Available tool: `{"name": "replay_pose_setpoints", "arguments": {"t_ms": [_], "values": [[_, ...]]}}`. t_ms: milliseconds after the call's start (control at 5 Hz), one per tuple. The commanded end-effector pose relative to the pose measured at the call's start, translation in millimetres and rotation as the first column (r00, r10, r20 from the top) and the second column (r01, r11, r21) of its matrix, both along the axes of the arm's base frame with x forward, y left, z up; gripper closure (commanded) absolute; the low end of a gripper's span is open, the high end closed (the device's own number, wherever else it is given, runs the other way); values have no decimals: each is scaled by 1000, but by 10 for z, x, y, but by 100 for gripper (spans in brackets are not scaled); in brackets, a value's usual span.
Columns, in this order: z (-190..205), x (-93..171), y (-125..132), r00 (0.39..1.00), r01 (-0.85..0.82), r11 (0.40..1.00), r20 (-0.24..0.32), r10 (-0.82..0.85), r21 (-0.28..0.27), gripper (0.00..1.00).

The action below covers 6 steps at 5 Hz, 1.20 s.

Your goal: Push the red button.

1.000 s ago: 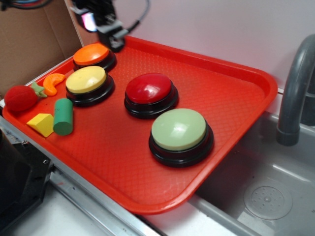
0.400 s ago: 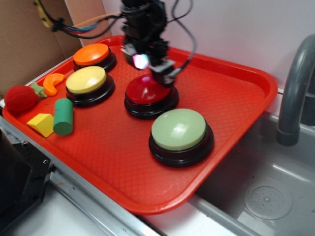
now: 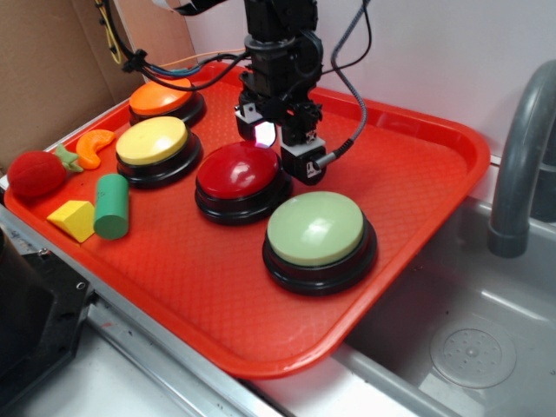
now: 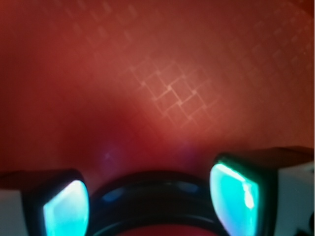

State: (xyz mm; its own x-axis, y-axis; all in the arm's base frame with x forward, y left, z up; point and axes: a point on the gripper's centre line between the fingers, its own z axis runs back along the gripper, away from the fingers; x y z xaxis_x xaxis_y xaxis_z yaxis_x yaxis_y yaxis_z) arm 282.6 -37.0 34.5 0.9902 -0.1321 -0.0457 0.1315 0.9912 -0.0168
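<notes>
You can see the gripper's nearer fingertip in the exterior view, to the right of the red button, but contact stays unclear. The arm is cut off by the top edge. The orange button is partly hidden by cables. The faucet runs off the right edge. In the wrist view the tray is blurred, and you get only the red button's rim at the bottom edge, between two cropped fingers.
</notes>
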Motion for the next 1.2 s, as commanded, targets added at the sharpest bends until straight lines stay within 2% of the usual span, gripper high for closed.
{"name": "replay_pose_setpoints", "arguments": {"t_ms": [0, 200, 600, 800, 1000], "values": [[1095, -296, 61, 981, -32, 999, 193, 24, 38, 0], [1167, -433, 100, 978, -40, 999, 204, 38, 10, 0], [1244, -648, 179, 985, -44, 999, 167, 45, -6, 0], [1308, -688, 199, 989, -61, 998, 137, 59, 8, 0], [1375, -706, 200, 989, -63, 998, 138, 60, 18, 0]]}}
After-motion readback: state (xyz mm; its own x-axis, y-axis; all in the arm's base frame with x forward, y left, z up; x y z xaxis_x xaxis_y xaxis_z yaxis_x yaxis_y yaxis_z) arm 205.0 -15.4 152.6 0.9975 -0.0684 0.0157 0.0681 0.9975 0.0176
